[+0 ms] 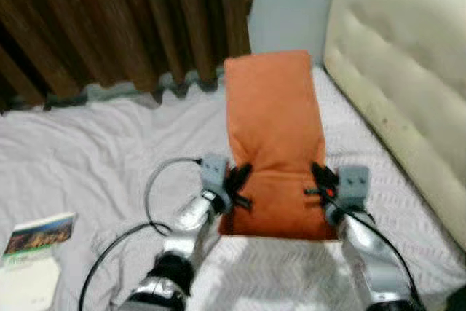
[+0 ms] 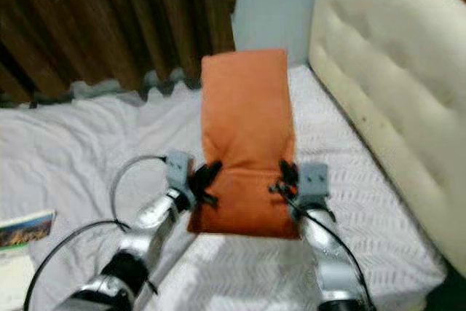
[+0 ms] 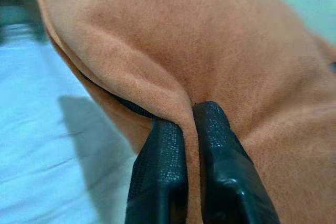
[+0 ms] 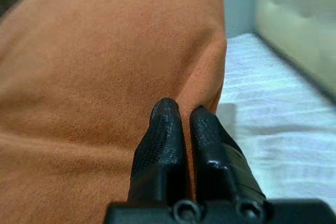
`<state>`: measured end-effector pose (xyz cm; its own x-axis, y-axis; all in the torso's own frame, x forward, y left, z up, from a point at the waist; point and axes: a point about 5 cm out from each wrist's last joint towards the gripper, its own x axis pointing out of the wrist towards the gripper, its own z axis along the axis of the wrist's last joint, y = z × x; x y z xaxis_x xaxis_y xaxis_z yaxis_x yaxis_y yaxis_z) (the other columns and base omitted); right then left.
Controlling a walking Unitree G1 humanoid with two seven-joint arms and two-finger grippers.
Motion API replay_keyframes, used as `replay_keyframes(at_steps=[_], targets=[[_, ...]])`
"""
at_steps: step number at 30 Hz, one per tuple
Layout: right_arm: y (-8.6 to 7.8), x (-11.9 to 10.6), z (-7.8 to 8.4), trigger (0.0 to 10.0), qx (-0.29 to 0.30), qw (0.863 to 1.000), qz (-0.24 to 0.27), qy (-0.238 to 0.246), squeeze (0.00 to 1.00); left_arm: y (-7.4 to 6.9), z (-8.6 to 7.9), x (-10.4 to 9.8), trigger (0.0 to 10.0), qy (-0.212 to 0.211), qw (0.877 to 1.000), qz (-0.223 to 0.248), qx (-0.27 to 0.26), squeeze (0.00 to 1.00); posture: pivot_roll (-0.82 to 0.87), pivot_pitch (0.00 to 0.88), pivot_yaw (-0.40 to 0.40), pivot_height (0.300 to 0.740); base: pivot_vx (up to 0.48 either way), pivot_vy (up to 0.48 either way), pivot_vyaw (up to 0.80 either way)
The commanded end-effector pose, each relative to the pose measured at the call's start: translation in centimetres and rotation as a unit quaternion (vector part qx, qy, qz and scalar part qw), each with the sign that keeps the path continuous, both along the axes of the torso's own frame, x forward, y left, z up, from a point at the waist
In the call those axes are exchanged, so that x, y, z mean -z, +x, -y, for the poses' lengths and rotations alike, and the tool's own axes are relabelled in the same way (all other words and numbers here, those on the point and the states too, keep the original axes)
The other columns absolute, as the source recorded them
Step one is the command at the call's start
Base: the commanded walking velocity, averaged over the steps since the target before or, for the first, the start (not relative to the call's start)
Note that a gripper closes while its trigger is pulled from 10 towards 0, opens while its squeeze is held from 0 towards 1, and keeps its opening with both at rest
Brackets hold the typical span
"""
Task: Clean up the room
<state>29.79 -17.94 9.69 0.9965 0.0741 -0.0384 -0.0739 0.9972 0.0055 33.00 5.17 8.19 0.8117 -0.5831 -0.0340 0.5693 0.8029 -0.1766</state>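
- The soft orange fabric pillow (image 1: 274, 136) is held up over the white-sheeted bed (image 1: 87, 158), its far end pointing toward the blue-grey wall beside the curtain.
- The left end effector (image 1: 237, 186) is clamped on a fold of the pillow's near left edge; the right end effector (image 1: 318, 183) pinches the near right edge the same way.
- It looks light and limp: the cover puckers at each pinch, so it should sag or swing rather than hold shape. Edge grips suit it, though thin folds could slip out.
- Open sheet lies left and ahead; the headboard runs close on the right, the dark pleated curtain (image 1: 109, 27) stands beyond.
- A colourful booklet (image 1: 36, 237) lies near the bed's left edge, well apart.
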Motion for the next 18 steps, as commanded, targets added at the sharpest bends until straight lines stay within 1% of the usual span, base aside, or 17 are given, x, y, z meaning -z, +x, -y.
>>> replay_keyframes(at_steps=[1, 9, 18], targets=[[0.51, -1.24, -1.48, 10.0, -0.025, 0.999, 0.029, 0.003, 0.0, 0.38, -0.01, -1.0, 10.0, 0.008, 0.999, 0.029, 0.013, 0.0, -0.21, 0.035, 0.081, 0.74, 0.337, -0.337, 0.0], [0.49, -1.12, -1.54, 10.0, -0.028, 0.999, 0.026, 0.003, 0.0, 0.1, 0.46, -0.87, 10.0, 0.008, 0.999, 0.03, 0.029, 0.0, -0.22, 0.039, 0.081, 0.74, 0.323, -0.352, 0.0], [0.22, -0.71, -1.49, 10.0, -0.031, 0.999, 0.016, -0.003, 0.0, 0.36, 0.04, -0.61, 10.0, 0.012, 1.0, 0.018, 0.021, 0.0, -0.22, 0.044, 0.081, 0.74, 0.317, -0.356, 0.0]])
